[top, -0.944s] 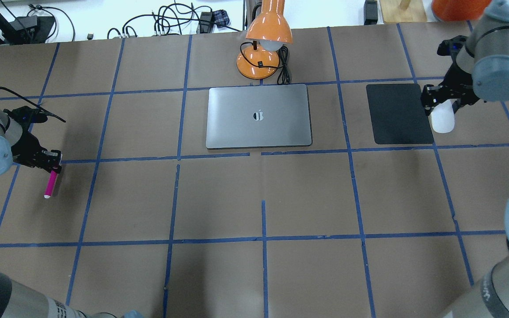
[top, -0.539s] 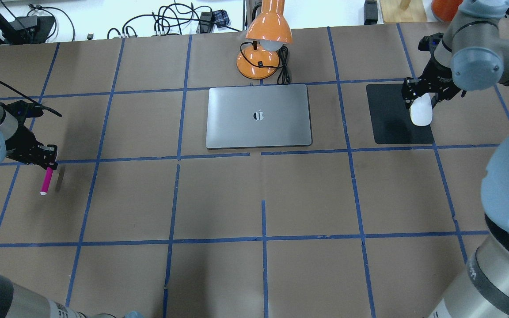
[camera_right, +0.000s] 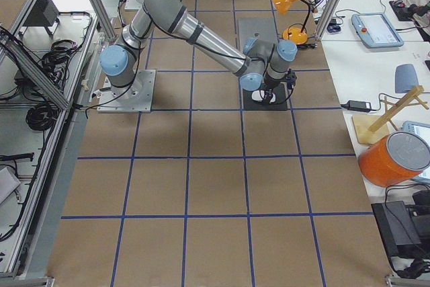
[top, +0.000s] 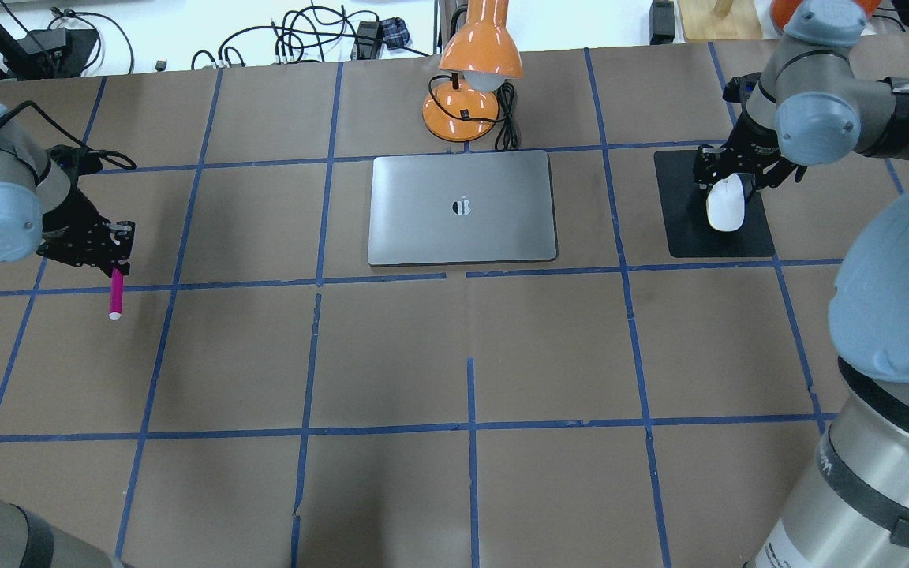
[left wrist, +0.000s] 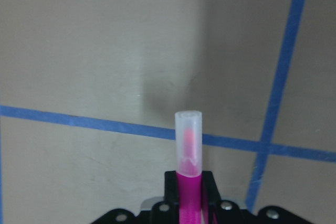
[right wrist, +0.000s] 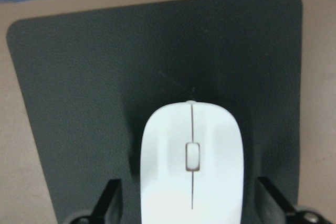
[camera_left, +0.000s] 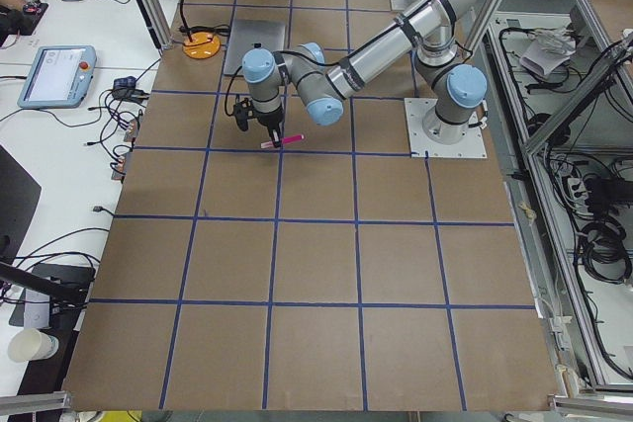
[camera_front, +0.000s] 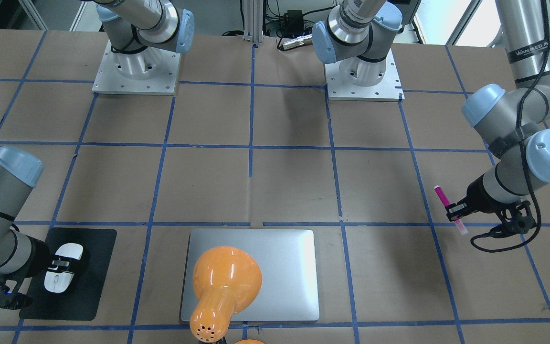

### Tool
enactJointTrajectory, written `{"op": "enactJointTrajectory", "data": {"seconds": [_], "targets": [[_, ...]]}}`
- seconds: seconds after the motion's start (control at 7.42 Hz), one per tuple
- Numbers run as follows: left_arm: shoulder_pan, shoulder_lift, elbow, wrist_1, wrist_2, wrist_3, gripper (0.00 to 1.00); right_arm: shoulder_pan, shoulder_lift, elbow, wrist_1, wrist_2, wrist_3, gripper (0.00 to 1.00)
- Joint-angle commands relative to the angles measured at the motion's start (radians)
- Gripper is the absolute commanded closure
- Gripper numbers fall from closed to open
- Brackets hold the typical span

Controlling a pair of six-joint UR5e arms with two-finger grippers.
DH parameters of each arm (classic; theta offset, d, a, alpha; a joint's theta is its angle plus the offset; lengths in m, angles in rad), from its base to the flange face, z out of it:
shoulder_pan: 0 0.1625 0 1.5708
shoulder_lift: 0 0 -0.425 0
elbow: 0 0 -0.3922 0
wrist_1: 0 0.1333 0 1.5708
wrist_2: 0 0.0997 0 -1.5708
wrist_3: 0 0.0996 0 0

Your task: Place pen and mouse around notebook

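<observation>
The silver notebook (top: 462, 207) lies flat at the table's far middle. Far to its left, my left gripper (top: 115, 251) is shut on the pink pen (top: 116, 293), which hangs above the paper with its pale cap end (left wrist: 188, 129) pointing away from the fingers. In the front view the pen (camera_front: 448, 206) is tilted. To the notebook's right, my right gripper (top: 727, 183) is opening around the white mouse (top: 725, 203) over the black mat (top: 683, 229). The right wrist view shows the mouse (right wrist: 191, 166) centred over the mat (right wrist: 79, 77).
An orange desk lamp (top: 474, 71) with its black cord stands just behind the notebook. In the front view the lamp head (camera_front: 225, 282) covers part of the notebook (camera_front: 289, 272). Brown paper with blue tape lines covers the table. Cables lie beyond the far edge.
My left gripper has carried the pen toward the far side and slightly right. My right gripper has carried the mouse leftward, from beside the black mat to over it.
</observation>
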Motion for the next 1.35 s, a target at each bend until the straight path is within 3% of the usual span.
{"op": "enactJointTrajectory", "data": {"seconds": [0.0,0.4,0.54,0.67,0.94,1.21], "targets": [[-0.052,0.009,0.007,-0.001,-0.039,-0.22,1.0,0.03,-0.014,-0.064,0.075,-0.02,0.001,0.0],[-0.239,0.026,0.007,0.004,-0.047,-0.609,1.0,0.102,-0.068,-0.232,0.322,-0.05,0.001,0.0],[-0.316,0.035,0.005,0.005,-0.047,-0.739,1.0,0.136,-0.103,-0.229,0.34,-0.05,0.0,0.0],[-0.391,0.035,0.005,0.015,-0.047,-0.89,1.0,0.162,-0.156,-0.226,0.428,-0.04,-0.009,0.0],[-0.526,0.023,-0.002,0.018,-0.046,-1.133,1.0,0.206,-0.317,-0.224,0.502,-0.034,0.004,0.0],[-0.641,-0.003,-0.003,0.027,-0.047,-1.359,1.0,0.327,-0.407,-0.217,0.599,-0.037,0.103,0.0]]}}
